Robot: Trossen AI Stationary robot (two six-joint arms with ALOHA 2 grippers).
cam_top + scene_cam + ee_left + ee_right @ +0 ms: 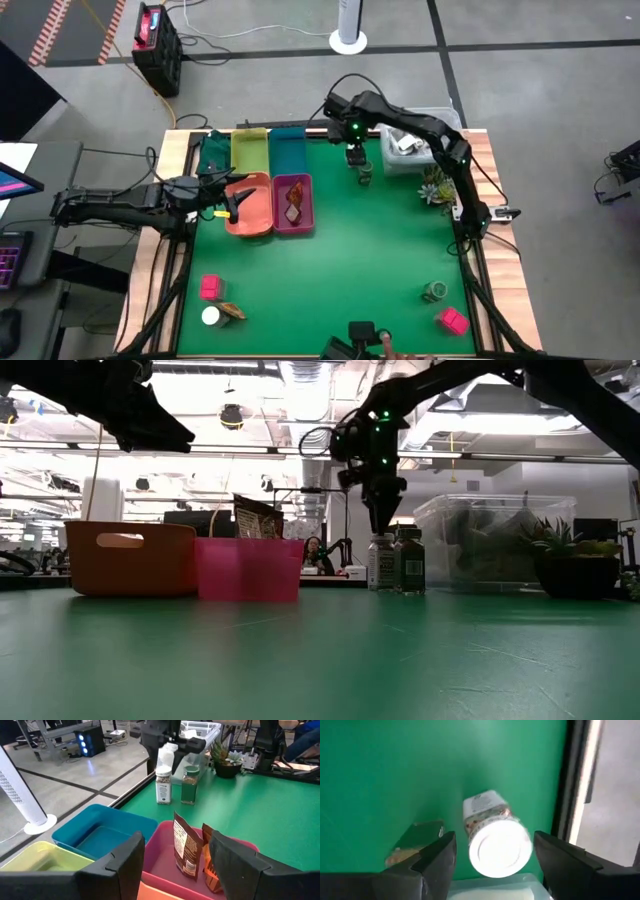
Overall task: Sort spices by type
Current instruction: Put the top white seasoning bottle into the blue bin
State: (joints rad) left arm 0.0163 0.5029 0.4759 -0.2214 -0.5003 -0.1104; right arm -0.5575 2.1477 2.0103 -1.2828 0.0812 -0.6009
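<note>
A white-capped jar [380,563] and a dark green jar [408,563] stand upright side by side near the table's far edge. My right gripper [383,520] hangs open just above the white-capped jar [497,840], one finger on each side of its cap and touching nothing. My left gripper [232,203] hovers open and empty over the orange tray [255,222]. A reddish-brown packet [186,851] stands in the pink tray [278,225]. Near the front edge lie a pink block [210,287], a white-capped jar [211,316] beside a leaf-like piece [232,312], a green jar [435,291] and another pink block [452,320].
A dark green [213,152] cloth and yellow [250,150] and blue [288,150] trays line the far edge. A clear tub [410,150] and a spiky plant [437,185] sit at the far right, close to the right arm. The middle of the green mat is bare.
</note>
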